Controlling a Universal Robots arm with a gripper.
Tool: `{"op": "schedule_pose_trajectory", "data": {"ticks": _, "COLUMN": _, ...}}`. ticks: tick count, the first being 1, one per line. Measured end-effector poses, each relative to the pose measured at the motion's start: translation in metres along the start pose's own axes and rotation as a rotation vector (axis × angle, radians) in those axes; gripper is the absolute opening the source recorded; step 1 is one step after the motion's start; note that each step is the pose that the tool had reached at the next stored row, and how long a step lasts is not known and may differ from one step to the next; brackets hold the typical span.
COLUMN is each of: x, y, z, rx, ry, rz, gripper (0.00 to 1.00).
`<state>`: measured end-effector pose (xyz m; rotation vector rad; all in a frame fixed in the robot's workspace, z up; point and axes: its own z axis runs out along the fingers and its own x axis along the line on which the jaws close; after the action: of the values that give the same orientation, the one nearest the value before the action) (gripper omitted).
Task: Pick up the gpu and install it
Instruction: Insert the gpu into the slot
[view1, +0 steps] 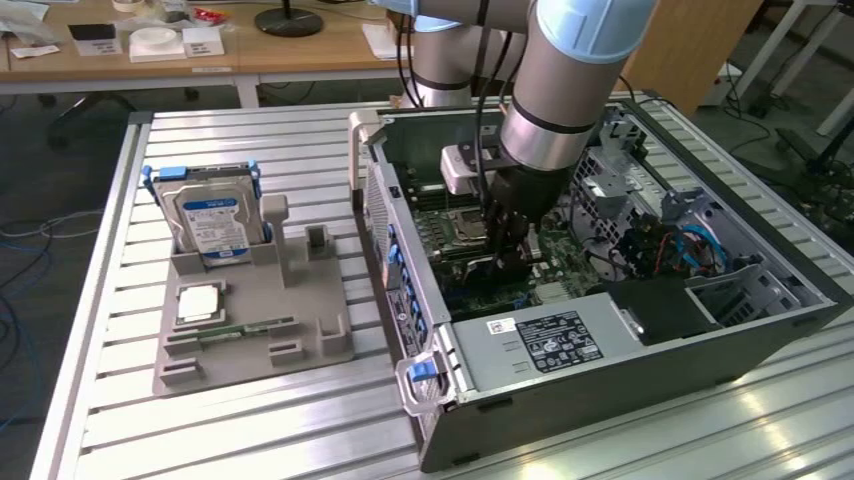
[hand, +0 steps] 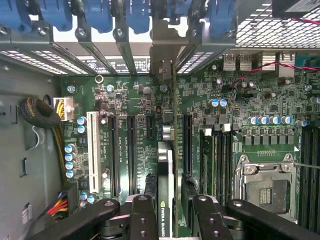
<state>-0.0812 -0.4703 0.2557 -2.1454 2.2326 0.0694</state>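
Note:
My gripper (view1: 514, 255) reaches down into the open computer case (view1: 601, 345), over the green motherboard (hand: 125, 95). It is shut on the gpu (hand: 165, 175), a thin card seen edge-on between my two black fingers (hand: 142, 215), with an NVIDIA label on its top edge. The card stands upright, in line with the long black expansion slots (hand: 131, 150). Its silvery bracket end (hand: 162, 65) points toward the rear slot openings of the case. Whether its lower edge sits in a slot is hidden.
A grey holder (view1: 300, 320) on the slatted table to the exterior view's left carries a hard drive (view1: 211, 222), a processor chip (view1: 200, 300) and a green memory stick (view1: 247, 327). Blue slot clips (hand: 100, 12), a white slot (hand: 92, 150) and the processor socket (hand: 265, 185) surround the card.

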Motion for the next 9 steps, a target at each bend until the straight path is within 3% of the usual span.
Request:
{"op": "schedule_pose_trajectory", "data": {"ticks": 4, "x": 0.0002, "y": 0.0034, "z": 0.0000, "rx": 0.0060, "ry": -0.0026, "rz": 0.000, "gripper": 0.34}}
{"op": "schedule_pose_trajectory", "data": {"ticks": 9, "x": 0.0003, "y": 0.0042, "z": 0.0000, "rx": 0.0068, "ry": -0.0027, "rz": 0.000, "gripper": 0.34}}
